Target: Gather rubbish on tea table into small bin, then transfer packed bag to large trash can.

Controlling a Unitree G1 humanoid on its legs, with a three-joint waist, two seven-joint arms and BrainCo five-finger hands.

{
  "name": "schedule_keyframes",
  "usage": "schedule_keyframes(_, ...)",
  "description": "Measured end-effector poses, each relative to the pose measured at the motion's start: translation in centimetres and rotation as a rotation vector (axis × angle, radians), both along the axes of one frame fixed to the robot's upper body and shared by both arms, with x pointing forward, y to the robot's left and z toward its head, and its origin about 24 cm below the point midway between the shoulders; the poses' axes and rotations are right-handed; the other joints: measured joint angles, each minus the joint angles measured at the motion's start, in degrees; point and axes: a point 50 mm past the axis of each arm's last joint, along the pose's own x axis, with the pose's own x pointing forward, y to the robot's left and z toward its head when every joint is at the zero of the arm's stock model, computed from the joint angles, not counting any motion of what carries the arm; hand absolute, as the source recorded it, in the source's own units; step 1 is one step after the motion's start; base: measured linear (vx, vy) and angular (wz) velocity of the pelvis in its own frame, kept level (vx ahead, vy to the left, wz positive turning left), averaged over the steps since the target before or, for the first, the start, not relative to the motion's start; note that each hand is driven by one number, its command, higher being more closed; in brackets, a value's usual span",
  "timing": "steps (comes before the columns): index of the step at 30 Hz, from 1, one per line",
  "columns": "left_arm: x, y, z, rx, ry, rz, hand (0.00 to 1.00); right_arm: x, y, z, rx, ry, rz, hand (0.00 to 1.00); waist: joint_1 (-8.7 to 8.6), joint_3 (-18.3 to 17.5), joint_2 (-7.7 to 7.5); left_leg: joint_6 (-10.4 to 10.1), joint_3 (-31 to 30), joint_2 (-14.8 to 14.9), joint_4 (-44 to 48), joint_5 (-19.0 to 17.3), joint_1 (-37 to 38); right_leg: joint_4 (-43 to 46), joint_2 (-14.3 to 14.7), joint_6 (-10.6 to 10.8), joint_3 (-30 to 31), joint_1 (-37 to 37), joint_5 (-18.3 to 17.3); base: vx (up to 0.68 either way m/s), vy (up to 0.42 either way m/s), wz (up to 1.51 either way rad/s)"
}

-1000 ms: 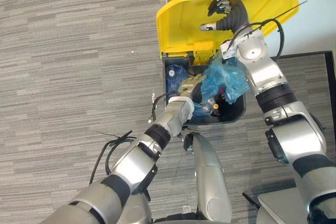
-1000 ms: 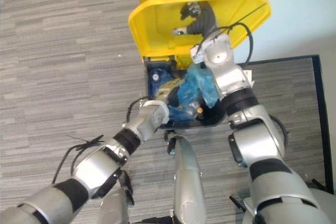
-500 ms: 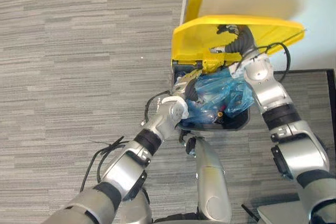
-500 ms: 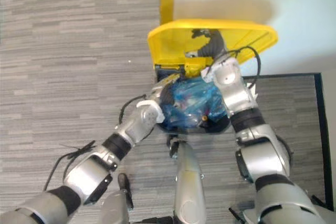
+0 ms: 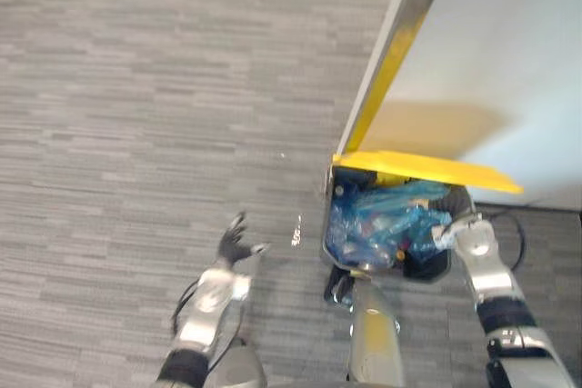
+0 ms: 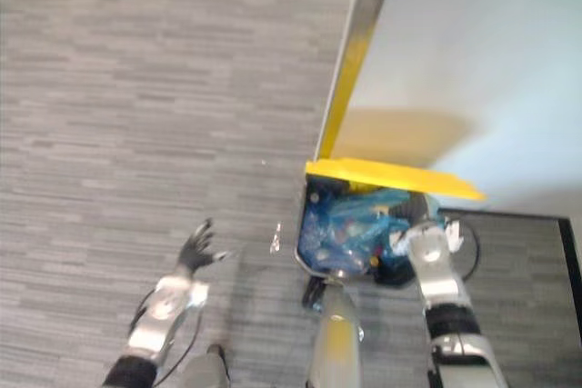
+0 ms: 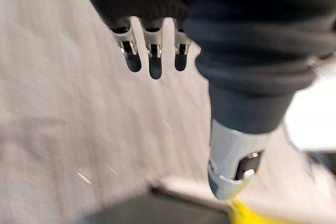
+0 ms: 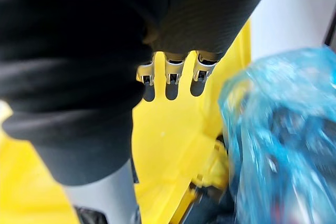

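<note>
The dark large trash can [image 5: 338, 256] stands by the wall with its yellow lid [image 5: 427, 170] hanging low over the opening. The blue packed bag [image 5: 382, 224] lies inside it, with bottles showing through the plastic. My left hand [image 5: 235, 244] is out over the carpet to the left of the can, fingers [image 7: 154, 61] straight and spread, holding nothing. My right hand [image 8: 170, 85] reaches under the lid, its fingers straight against the yellow underside [image 8: 173, 145], beside the blue bag [image 8: 283, 145].
A white wall panel with a metal and yellow edge strip [image 5: 391, 61] rises behind the can. Grey carpet [image 5: 136, 134] stretches to the left. The same carpet, edged by dark skirting along the wall, lies to the right of the can.
The camera has swung up and back. My left hand has come out of the can and moved left over the carpet. The lid has dropped lower, and the bag stays inside.
</note>
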Motion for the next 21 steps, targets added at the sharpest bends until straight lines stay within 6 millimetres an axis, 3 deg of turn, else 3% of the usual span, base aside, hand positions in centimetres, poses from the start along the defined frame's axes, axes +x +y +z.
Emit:
schedule_keyframes(2, -1.9, 0.6, -1.7, -0.001, 0.098, 0.042, 0.0, -0.8, 1.1, -1.6, 0.036, 0.04, 0.003, 0.0, 0.54, -0.1, -0.43, 1.4, 0.8, -1.3, 1.6, -0.7, 0.8, -3.6, 0.5, -0.2, 1.1, 2.0, 3.3, -0.22, 0.127, -0.38)
schedule_keyframes(3, -3.2, 0.7, -2.6, 0.006, 0.16, 0.049, 0.0, -1.6, 2.1, -2.8, 0.055, 0.075, 0.009, 0.0, 1.08, -0.3, -1.25, 2.9, 2.2, -3.0, 2.7, -1.2, 1.3, -7.1, 0.7, 0.2, 2.3, 3.1, 7.0, -0.25, 0.173, -0.81)
schedule_keyframes(4, -4.1, 0.8, -3.1, 0.008, 0.194, 0.065, 0.0, -2.2, 3.2, -3.7, 0.084, 0.1, 0.022, 0.0, 1.29, -0.5, -2.6, 4.5, 3.8, -4.8, 3.3, -1.1, 1.4, -11.3, 1.0, 3.1, 4.3, 3.6, 11.4, -0.36, 0.232, -1.01)
schedule_keyframes(5, -4.7, 0.9, -3.4, 0.003, 0.214, 0.092, 0.0, -2.6, 4.0, -4.2, 0.101, 0.116, 0.035, 0.0, 1.4, -0.7, -3.08, 5.0, 6.1, -4.8, 3.1, -0.5, 1.0, -15.4, 1.9, 7.2, 6.3, 3.6, 16.0, -0.3, 0.158, -1.18)
schedule_keyframes(6, -5.8, 1.2, -4.0, -0.004, 0.251, 0.139, 0.0, -3.3, 5.0, -5.2, 0.116, 0.149, 0.05, 0.0, 1.55, -0.5, -2.77, 6.2, 9.7, -4.8, 2.9, 0.6, 0.4, -8.1, 2.0, 3.7, 7.2, 1.5, 15.3, -0.38, 0.184, -0.89)
schedule_keyframes(7, -6.5, 1.3, -4.3, 0.0, 0.28, 0.155, 0.0, -5.4, 5.6, -7.0, 0.132, 0.218, 0.039, 0.0, 0.28, -1.6, -3.75, 6.7, 10.0, -4.8, 1.3, 2.4, -0.1, 3.6, 2.1, 0.4, 7.7, 1.0, 10.8, -0.35, 0.135, -0.55)
schedule_keyframes(9, -7.5, 1.4, -4.7, 0.015, 0.313, 0.165, 0.0, -9.7, 6.4, -9.9, 0.194, 0.344, -0.006, 0.0, -0.66, -3.6, -4.59, 6.8, 10.3, -4.6, -4.2, 6.8, -0.3, 15.9, 3.6, -1.1, 9.0, 3.0, 3.8, -0.28, 0.068, -0.14)
schedule_keyframes(11, -7.4, 0.5, -4.8, 0.007, 0.32, 0.134, 0.0, -12.7, 7.1, -11.6, 0.237, 0.431, -0.039, 0.0, -0.8, -4.6, -5.32, 6.5, 11.1, -4.2, -5.6, 9.0, -2.0, 19.5, 4.1, -0.3, 11.2, 6.6, 1.9, -0.13, -0.06, -0.34)
schedule_keyframes(12, -7.3, -0.2, -4.9, -0.008, 0.319, 0.123, 0.0, -14.1, 7.6, -12.8, 0.256, 0.499, -0.054, 0.0, -0.78, -5.3, -5.92, 6.3, 11.9, -3.6, -4.5, 9.3, -3.9, 15.8, 5.0, 2.1, 12.9, 8.8, -0.4, -0.13, -0.107, -0.44)
schedule_keyframes(13, -7.3, -0.4, -5.1, -0.02, 0.325, 0.125, 0.0, -14.7, 7.8, -13.5, 0.273, 0.536, -0.061, 0.0, -0.77, -5.6, -6.41, 6.4, 12.3, -3.5, -4.5, 9.9, -4.4, 12.4, 5.8, 2.6, 12.7, 9.7, -1.5, -0.13, -0.121, -0.62)
schedule_keyframes(14, -7.2, -2.0, -5.5, -0.063, 0.339, 0.121, 0.0, -15.0, 7.0, -14.1, 0.269, 0.564, -0.111, 0.0, -0.74, -6.6, -4.53, 6.5, 13.7, -2.8, -6.9, 11.7, -4.4, 3.7, 8.9, 2.8, 12.7, 12.2, -1.9, -0.11, -0.09, -0.72)
schedule_keyframes(15, -7.2, -3.1, -5.8, -0.095, 0.347, 0.119, 0.0, -15.3, 6.4, -14.7, 0.256, 0.599, -0.142, 0.0, -0.48, -8.3, -3.57, 7.1, 15.2, -2.4, -8.6, 12.6, -4.6, -3.9, 10.9, 1.9, 13.4, 14.4, -2.0, -0.14, -0.103, -0.96)
schedule_keyframes(16, -6.9, -3.8, -5.9, -0.113, 0.345, 0.116, 0.0, -15.6, 6.1, -15.4, 0.25, 0.646, -0.167, 0.0, 0.45, -9.1, -3.33, 6.4, 16.9, -2.6, -9.6, 13.3, -5.0, -10.6, 12.0, -0.4, 14.8, 16.1, -2.5, -0.12, -0.078, -0.78)
schedule_keyframes(17, -6.7, -4.1, -5.9, -0.121, 0.345, 0.112, 0.0, -15.6, 6.0, -15.7, 0.25, 0.671, -0.177, 0.0, 0.61, -9.1, -3.14, 6.0, 17.6, -2.8, -9.7, 13.5, -5.1, -13.6, 12.4, -1.7, 15.5, 17.0, -2.7, -0.21, -0.058, -0.64)
schedule_keyframes(18, -6.5, -4.8, -6.0, -0.139, 0.353, 0.111, 0.0, -15.8, 5.4, -16.1, 0.265, 0.698, -0.231, 0.0, 0.27, -9.4, -1.49, 6.9, 18.1, -2.3, -10.3, 14.4, -5.4, -17.1, 13.2, -2.0, 15.5, 17.6, 0.0, -0.19, -0.017, -0.31)
schedule_keyframes(21, -6.7, -4.6, -6.2, -0.119, 0.367, 0.122, 0.0, -17.0, 4.0, -16.5, 0.257, 0.739, -0.302, 0.0, 0.12, -10.4, 0.19, 7.2, 17.2, -2.8, -13.0, 16.4, -4.9, -20.6, 13.7, -1.7, 15.3, 18.5, 2.4, -0.14, 0.005, 0.06)
